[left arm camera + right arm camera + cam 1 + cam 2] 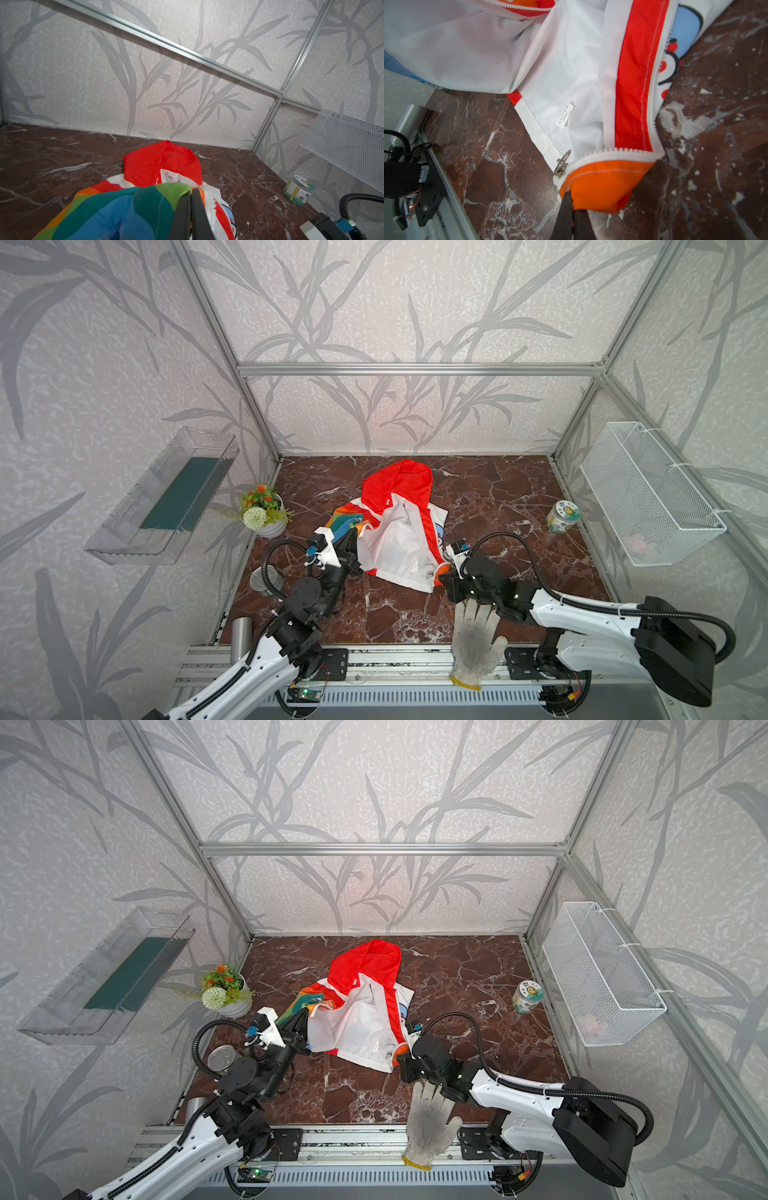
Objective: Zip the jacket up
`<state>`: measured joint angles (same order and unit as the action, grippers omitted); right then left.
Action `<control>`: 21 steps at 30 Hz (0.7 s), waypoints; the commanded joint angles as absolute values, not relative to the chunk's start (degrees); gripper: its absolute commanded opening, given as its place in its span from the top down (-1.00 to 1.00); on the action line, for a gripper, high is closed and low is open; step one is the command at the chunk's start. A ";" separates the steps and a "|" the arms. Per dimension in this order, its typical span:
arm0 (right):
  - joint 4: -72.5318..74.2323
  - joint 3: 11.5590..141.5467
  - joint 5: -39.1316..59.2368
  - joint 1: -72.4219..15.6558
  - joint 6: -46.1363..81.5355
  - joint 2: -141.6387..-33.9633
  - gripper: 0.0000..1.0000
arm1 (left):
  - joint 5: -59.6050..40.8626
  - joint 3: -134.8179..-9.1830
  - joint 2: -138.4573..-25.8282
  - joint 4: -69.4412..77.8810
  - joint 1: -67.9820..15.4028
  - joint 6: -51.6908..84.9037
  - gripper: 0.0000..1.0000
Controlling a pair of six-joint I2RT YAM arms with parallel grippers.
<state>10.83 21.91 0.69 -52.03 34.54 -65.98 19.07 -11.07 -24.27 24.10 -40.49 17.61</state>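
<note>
Brown marble tabletop [498, 497] carries the unzipped red-hooded rainbow jacket [399, 539], left hand [190, 199] and right hand [572, 205] pinching its fabric.

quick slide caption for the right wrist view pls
Right gripper shut on the orange hem corner of the open jacket, beside its zipper ring pull

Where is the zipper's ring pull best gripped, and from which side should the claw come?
Probably at the metal ring itself, not the slider. It lies flat on the jacket's white lining, at the bottom end of the teeth, beside the marble table. Come from above on that table side, pinching across the thin ring; the right claw, shut on the orange corner, is nearest.
</note>
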 commanded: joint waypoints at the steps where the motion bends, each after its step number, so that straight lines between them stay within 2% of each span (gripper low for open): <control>1: 7.87 21.09 0.59 -52.38 40.41 -62.60 0.87 | 21.00 -10.29 -22.68 19.55 -40.95 20.44 1.00; 5: -1.32 21.96 -2.94 -52.37 43.08 -57.57 0.44 | 20.51 -10.45 -23.73 19.83 -41.22 20.48 1.00; 12: -16.68 24.67 -7.84 -52.46 48.24 -48.70 0.16 | 20.13 -10.79 -27.09 22.39 -41.88 20.48 1.00; 17: -28.90 32.60 -8.73 -52.89 47.38 -50.05 0.14 | 19.68 -11.77 -29.06 23.07 -42.33 20.04 1.00; 21: -32.69 38.21 -6.87 -55.18 46.83 -56.50 0.25 | 20.00 -12.04 -29.27 23.36 -42.63 19.51 1.00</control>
<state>-25.67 35.11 -7.03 -53.41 46.94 -53.45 19.42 -10.72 -29.39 21.52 -42.33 19.11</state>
